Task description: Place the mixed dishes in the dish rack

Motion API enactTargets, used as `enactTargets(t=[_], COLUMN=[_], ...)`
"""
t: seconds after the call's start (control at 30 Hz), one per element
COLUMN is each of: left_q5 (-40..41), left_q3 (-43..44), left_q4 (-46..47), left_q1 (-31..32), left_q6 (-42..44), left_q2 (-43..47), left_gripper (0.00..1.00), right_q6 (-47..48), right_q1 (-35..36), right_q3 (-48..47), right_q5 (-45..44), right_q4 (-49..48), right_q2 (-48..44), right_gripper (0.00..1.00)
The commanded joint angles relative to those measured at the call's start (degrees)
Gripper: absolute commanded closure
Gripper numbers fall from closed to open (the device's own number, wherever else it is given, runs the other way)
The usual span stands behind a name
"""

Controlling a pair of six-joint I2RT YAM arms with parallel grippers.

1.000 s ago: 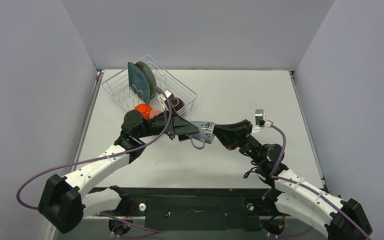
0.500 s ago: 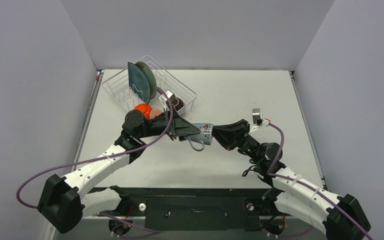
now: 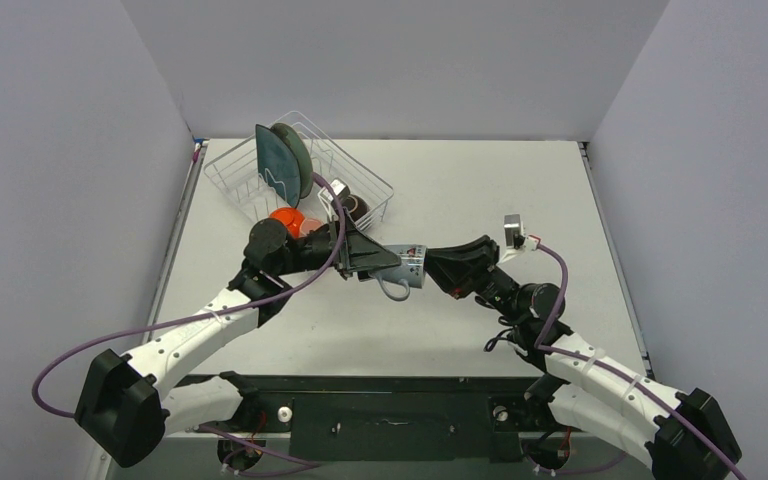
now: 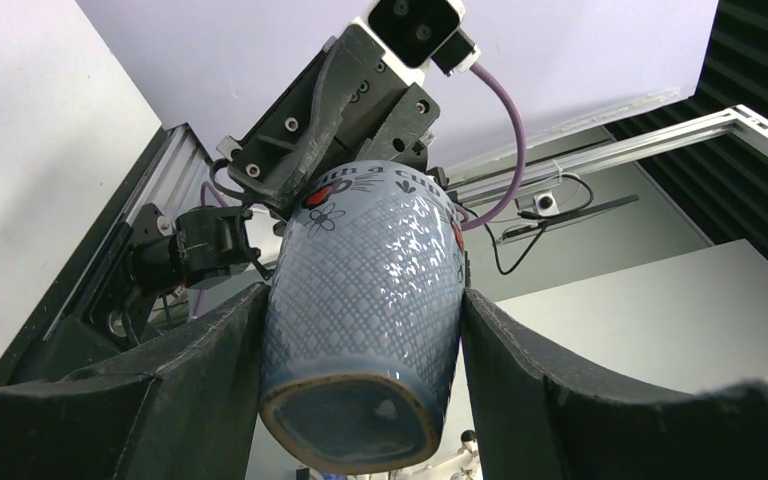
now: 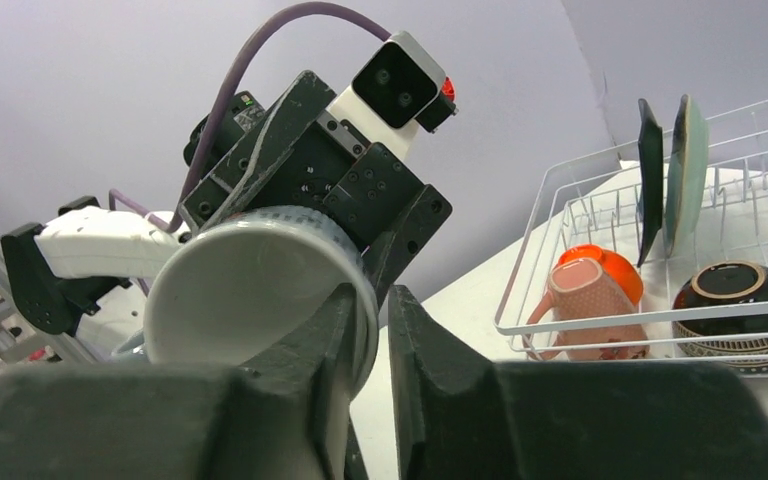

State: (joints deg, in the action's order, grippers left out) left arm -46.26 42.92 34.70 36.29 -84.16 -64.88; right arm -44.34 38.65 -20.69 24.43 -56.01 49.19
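The grey-blue mug [image 3: 406, 268] hangs on its side above the table, between both arms. My left gripper [image 3: 385, 262] is shut on its patterned body [image 4: 365, 300], one finger pressed on each side near the base. My right gripper [image 3: 428, 268] straddles the mug's rim [image 5: 240, 300], one finger inside the mouth and one outside, with a thin gap showing at the outer finger. The dish rack [image 3: 230, 170] stands at the back left. It holds the dark-teal plate [image 5: 650, 170] and the pale-teal plate [image 5: 688, 170] upright, the orange-red bowl [image 5: 610, 262], the pink mug [image 5: 590, 300] and the brown bowl [image 5: 740, 290].
The rack's near corner [image 3: 385, 190] lies just behind my left wrist. Grey walls close in the table on the left, back and right. A purple cable [image 3: 190, 320] runs along my left arm.
My left gripper has closed onto the mug's body. My right arm has shifted slightly left, and its jaws have loosened a hair on the rim.
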Motion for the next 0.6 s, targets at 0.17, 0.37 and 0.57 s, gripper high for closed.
enactTargets(t=[0.17, 0.37, 0.57], left_q5=[-0.29, -2.53, -6.15], left_q3=[4.74, 5.77, 8.29], left_q4=[-0.93, -9.1, -24.21], left_q1=[0.32, -4.72, -15.3], left_q6=[2.93, 7.06, 15.1], left_q2=[2.29, 3.21, 4.7], left_gripper=[1.0, 1.0, 1.0], right_q6=[3.53, 4.36, 7.14], right_q1=[-0.15, -0.28, -0.41], right_q3=[-5.19, -5.81, -6.76], right_q5=[-3.19, -4.36, -9.43], right_q4=[9.72, 13.91, 23.19], right_q2=[-0.18, -2.09, -7.34], right_gripper=[0.47, 0.4, 0.34])
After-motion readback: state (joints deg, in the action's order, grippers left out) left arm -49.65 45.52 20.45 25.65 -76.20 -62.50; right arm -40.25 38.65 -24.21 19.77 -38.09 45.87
